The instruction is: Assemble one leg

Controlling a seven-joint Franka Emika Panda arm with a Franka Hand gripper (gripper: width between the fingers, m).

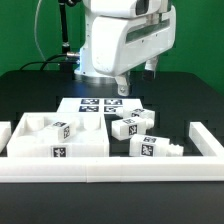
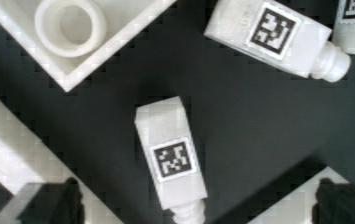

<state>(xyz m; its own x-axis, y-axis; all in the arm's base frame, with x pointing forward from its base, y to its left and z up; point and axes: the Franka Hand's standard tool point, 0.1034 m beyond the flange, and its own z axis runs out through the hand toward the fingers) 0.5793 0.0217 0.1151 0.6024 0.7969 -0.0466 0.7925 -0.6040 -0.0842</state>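
In the wrist view one leg (image 2: 170,148), a white post with a square tag, lies flat on the black table. Its narrower peg end (image 2: 188,208) lies between my fingertips. My gripper (image 2: 195,205) is open and holds nothing, with its dark fingers (image 2: 49,200) wide on either side of the leg. A second leg (image 2: 272,35) lies further off. In the exterior view my gripper (image 1: 120,90) hangs above three loose legs (image 1: 130,112) (image 1: 126,128) (image 1: 150,147) at the table's middle. I cannot tell how high it stands above them.
The large flat white panel (image 1: 40,140) with round holes lies at the exterior view's left; its corner with one hole (image 2: 71,28) shows in the wrist view. The marker board (image 1: 92,104) lies behind the legs. A low white wall (image 1: 110,170) borders the front and sides.
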